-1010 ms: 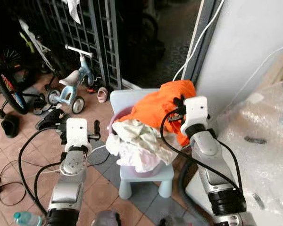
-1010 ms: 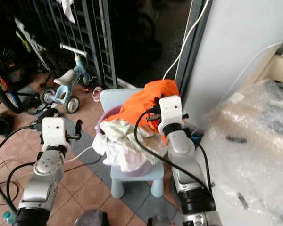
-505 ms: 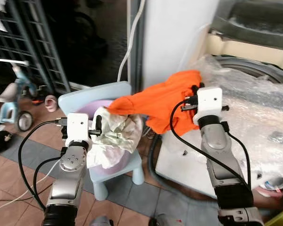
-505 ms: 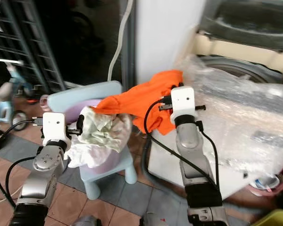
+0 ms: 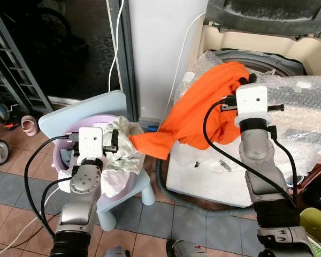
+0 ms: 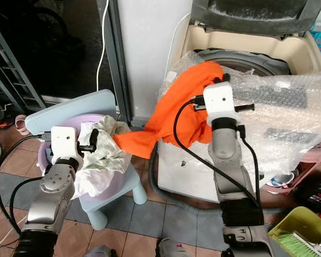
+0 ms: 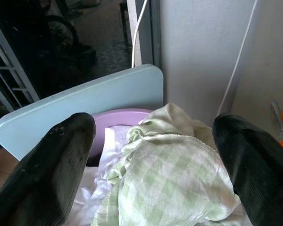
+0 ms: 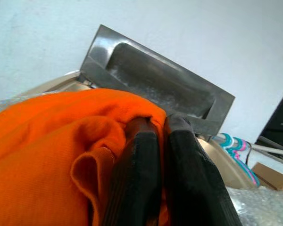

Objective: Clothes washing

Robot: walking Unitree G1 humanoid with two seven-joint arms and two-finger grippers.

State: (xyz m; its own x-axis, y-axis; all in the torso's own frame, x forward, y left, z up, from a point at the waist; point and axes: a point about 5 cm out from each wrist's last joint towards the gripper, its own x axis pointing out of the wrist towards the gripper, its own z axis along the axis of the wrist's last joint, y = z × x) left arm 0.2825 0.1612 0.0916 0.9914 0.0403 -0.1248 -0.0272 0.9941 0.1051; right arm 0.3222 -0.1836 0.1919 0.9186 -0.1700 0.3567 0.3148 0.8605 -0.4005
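An orange garment [image 5: 203, 104] hangs from my right gripper [image 8: 160, 127], which is shut on it just above the rim of the top-loading washing machine [image 5: 267, 51]. The cloth trails down and left, its tail reaching the pale clothes [image 5: 120, 155] heaped in a lilac basin [image 5: 61, 155] on a light blue child's chair [image 5: 80, 107]. My left gripper [image 7: 153, 136] is open, fingers wide apart over the green-checked cloth [image 7: 170, 188] in the basin.
Bubble wrap [image 5: 305, 115] covers the washer's top and front. A grey drain hose [image 5: 192, 206] curls on the tiled floor. White cables [image 5: 115, 48] run up the white wall. A dark doorway with metal grating [image 5: 10, 75] lies to the left.
The camera has swung right, bringing the washer fully into view. My right gripper has carried the orange garment up and right over the washer. The left gripper stays open by the basin.
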